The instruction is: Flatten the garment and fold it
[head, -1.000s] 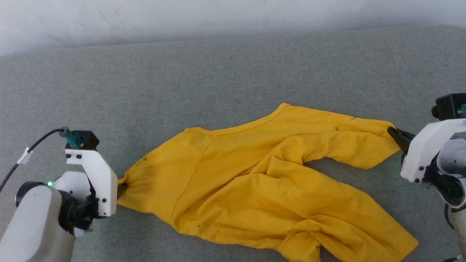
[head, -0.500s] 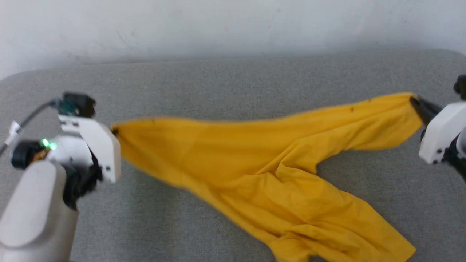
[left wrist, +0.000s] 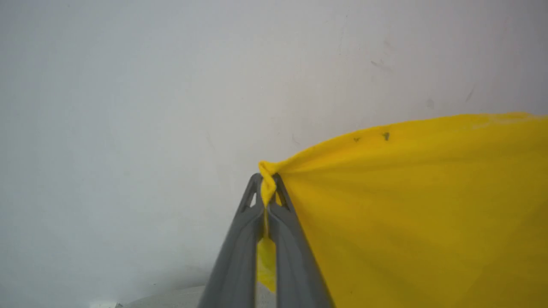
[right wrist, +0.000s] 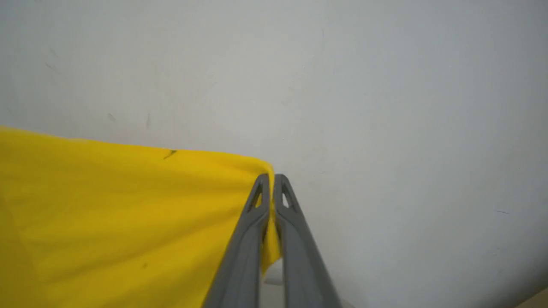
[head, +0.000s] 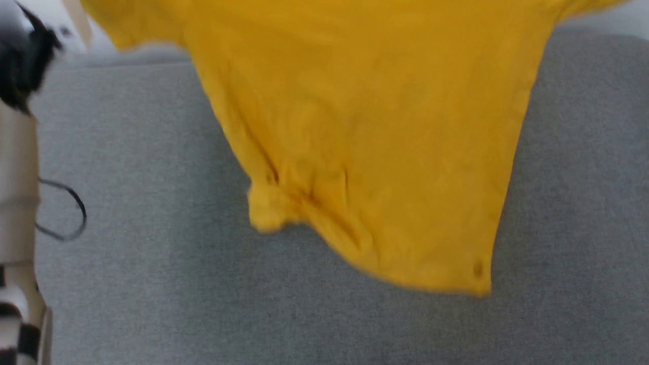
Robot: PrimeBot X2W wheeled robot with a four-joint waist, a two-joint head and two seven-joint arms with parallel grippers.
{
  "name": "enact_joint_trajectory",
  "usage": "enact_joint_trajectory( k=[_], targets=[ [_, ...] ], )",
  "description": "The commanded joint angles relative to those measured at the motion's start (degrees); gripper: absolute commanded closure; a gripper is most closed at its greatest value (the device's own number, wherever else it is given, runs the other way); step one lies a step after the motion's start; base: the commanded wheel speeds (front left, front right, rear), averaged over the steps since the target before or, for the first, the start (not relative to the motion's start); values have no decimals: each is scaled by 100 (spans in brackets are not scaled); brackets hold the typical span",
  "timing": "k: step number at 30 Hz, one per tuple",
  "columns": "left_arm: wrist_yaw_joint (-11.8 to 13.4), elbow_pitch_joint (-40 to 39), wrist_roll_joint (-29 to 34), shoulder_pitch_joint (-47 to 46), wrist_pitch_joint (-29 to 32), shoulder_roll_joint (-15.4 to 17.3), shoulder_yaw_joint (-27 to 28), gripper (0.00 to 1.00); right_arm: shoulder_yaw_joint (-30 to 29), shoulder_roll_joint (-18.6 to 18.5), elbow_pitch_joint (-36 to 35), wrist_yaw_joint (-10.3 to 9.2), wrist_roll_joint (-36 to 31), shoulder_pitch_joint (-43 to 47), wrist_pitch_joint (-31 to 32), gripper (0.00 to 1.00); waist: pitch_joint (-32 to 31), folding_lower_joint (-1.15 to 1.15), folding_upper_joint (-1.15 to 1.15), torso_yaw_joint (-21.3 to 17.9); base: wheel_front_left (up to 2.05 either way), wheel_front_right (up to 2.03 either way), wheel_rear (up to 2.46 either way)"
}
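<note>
So, head view first: the left forearm [head: 17, 192] stood upright along the left edge, pale, smooth and blurred, w/ a thin black cable [head: 76, 213] looping off its side. The garment [head: 365, 126] hung in the air from the top of the frame, wide up top and narrowing twd the bottom hem, in front of the grey fabric surface [head: 127, 284], which had a fine woven, felt-like texture. Cloth was plain bright yellow, soft and matte. A bunched lump [head: 268, 215] sat on its lower left edge w/ creases running down from it, and a small dark hole [head: 477, 268] showed near the lower right corner. Whether the hem touched the surface, couldn't tell.

Left wrist view: the left gripper [left wrist: 267, 182] pointed at a pale wall [left wrist: 128, 85], flat, off-white, w/ a few faint scuffs. Its two long grey fingers [left wrist: 239, 256], tapered w/ cut-out slots near the tips, were pressed together, pinching a twisted corner of the yellow cloth. A strip of it showed btwn them lower down. The rest fanned out taut to the right, w/ two tiny dark specks near its top edge.

Right wrist view: the right gripper [right wrist: 272, 182] faced the same sort of wall, fingers the same shape, clamped tight on another corner. Fabric stretched off to the left, smooth, w/ faint radiating tension lines and one small dark fleck by the upper edge.
</note>
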Motion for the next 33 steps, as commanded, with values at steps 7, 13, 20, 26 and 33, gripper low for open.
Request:
enact_joint_trajectory(
  k=[7,13,20,26,33],
  targets=[
    [-12,745,306,-1838,-1287,147,66,100,-115,130,857,-12,-540,-1978,-1642,100,921,-1,0,-345,0,0,0],
    [-122,1370,367,-2479,-1931,103,-34,100,329,330,1411,-12,-474,-2593,-2102,100,1063,-1,0,-349,0,0,0],
    [-212,2004,212,-2301,-2283,8,-33,100,979,526,1851,-12,-98,-2452,-2309,100,1185,-1,0,-319,0,0,0],
    [-352,2328,-185,-1583,-2714,-195,83,100,1432,619,2040,-12,484,-1862,-2605,100,1139,-1,0,-211,0,0,0],
    [-457,1709,-678,410,-3169,-306,199,100,1623,335,1404,-12,1211,-262,-2889,100,618,-1,0,-121,0,0,0]
  ],
)
